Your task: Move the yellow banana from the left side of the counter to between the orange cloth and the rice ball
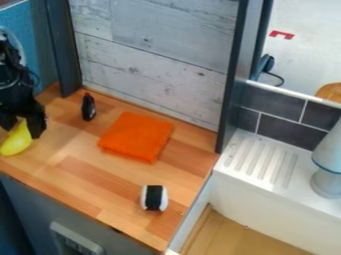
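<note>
The black gripper [23, 130] hangs at the left side of the camera view, over the wooden counter [73, 177], its two fingers spread well apart. The upper end of a yellow, curved thing [15, 142] lies between them; whether the claw has any grip on it cannot be told. With the claw as the hub of a clock and twelve at the top of the view, the rest of the yellow thing points toward seven o'clock

At two o'clock, near the back edge of the counter, a small dark bottle [88, 107] with a red cap stands upright. At three o'clock, farther out, lies a folded orange cloth [135, 137], well apart from the claw. At four o'clock, nearer the front, rests a small white roll with a black band [154, 198]

Well beyond the cloth, toward three o'clock, is a white ridged drainboard [243, 172], with a pale vessel bearing a blue line [328, 154] on its far side. Dark tiles [286, 132] rise behind the drainboard. Between one and two o'clock, a pale wood-look panel [150, 55] backs the counter between dark uprights
</note>
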You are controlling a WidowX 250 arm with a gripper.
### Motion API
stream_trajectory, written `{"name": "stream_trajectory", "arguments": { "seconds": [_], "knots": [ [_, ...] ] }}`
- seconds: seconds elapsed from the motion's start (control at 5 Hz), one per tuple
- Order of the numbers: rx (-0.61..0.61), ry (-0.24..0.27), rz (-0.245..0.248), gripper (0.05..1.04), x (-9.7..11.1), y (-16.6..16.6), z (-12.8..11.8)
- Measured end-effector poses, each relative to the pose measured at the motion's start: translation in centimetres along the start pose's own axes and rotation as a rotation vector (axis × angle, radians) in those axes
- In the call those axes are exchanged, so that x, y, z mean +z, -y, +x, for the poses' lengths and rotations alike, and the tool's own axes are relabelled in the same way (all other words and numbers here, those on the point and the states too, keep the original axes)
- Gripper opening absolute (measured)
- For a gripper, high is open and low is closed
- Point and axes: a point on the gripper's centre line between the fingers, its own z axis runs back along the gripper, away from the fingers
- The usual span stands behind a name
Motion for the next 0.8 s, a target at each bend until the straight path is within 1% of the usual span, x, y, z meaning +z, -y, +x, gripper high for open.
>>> {"name": "stream_trajectory", "arguments": {
  "seconds": [0.2,0.4,0.6,0.8],
  "knots": [
    [0.022,-0.029,0.010,1.001,-1.4,0.2,-0.5],
    [0.012,-0.038,0.019,0.949,-2.6,1.1,-0.3],
    [0.034,-0.031,0.024,0.682,-2.9,1.7,-0.1],
    [0.039,-0.036,-0.004,0.612,-2.7,3.1,-0.6]
  ]
}}
